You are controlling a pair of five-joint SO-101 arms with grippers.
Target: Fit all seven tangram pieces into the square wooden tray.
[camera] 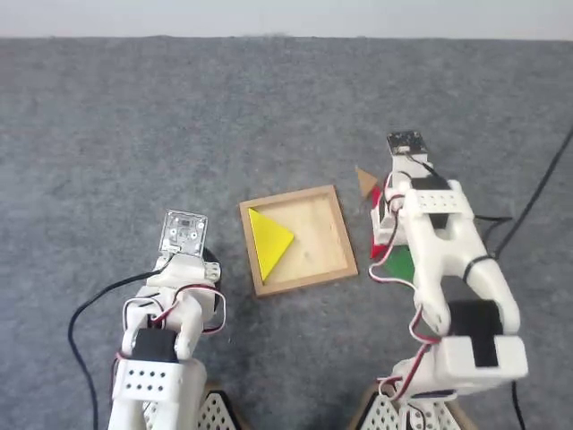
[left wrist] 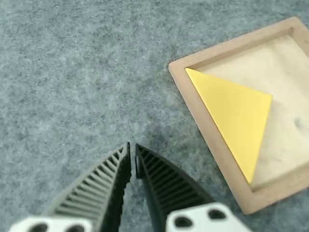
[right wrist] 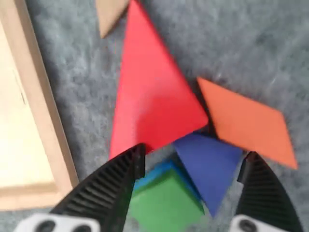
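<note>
The square wooden tray (camera: 341, 235) lies mid-table with a yellow triangle (camera: 269, 240) flat against its left wall. In the left wrist view my left gripper (left wrist: 133, 147) is shut and empty over bare carpet, just outside the tray (left wrist: 192, 96) and its yellow triangle (left wrist: 236, 113). My right gripper (right wrist: 193, 157) is open above the loose pieces right of the tray. A blue triangle (right wrist: 210, 162) lies between its fingers. Around it are a big red triangle (right wrist: 152, 96), an orange parallelogram (right wrist: 246, 123), a green piece (right wrist: 166, 203) over a light blue one (right wrist: 159, 171), and a tan piece (right wrist: 110, 14).
Grey carpet (camera: 134, 134) covers the table, with open room behind and left of the tray. The right arm (camera: 448, 260) hides most of the pieces from above; a tan piece (camera: 365, 182), red (camera: 378, 246) and green (camera: 399, 262) edges show beside it. Cables trail near both arm bases.
</note>
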